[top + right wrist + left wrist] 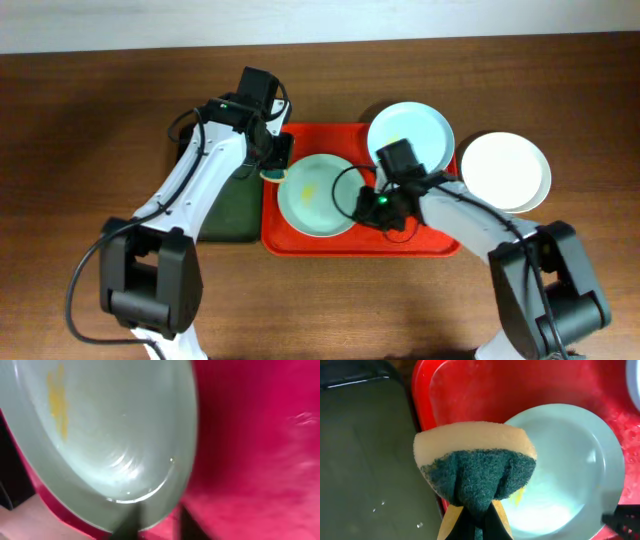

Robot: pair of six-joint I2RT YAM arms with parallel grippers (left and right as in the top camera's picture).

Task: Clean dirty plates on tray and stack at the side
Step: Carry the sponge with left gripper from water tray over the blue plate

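left arm (195, 185) stretched long from base, wrist bent inward at far end. left tool (475, 522) pinched all the way, sponge (475, 460) squashed between fingers and bulging out ahead of tool. right arm (470, 215) on shorter reach, forearm angled in, wrist down low. right tool (160, 525) partly closed, one finger each side of mint plate (115, 435) rim, not clamped on. tools near each other, not touching.

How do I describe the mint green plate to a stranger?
Find the large red rectangular plastic tray on the wooden table. The round pale mint green plate lies in its left half. It is greener than the pale blue plate at the tray's corner and the white plate beside the tray.
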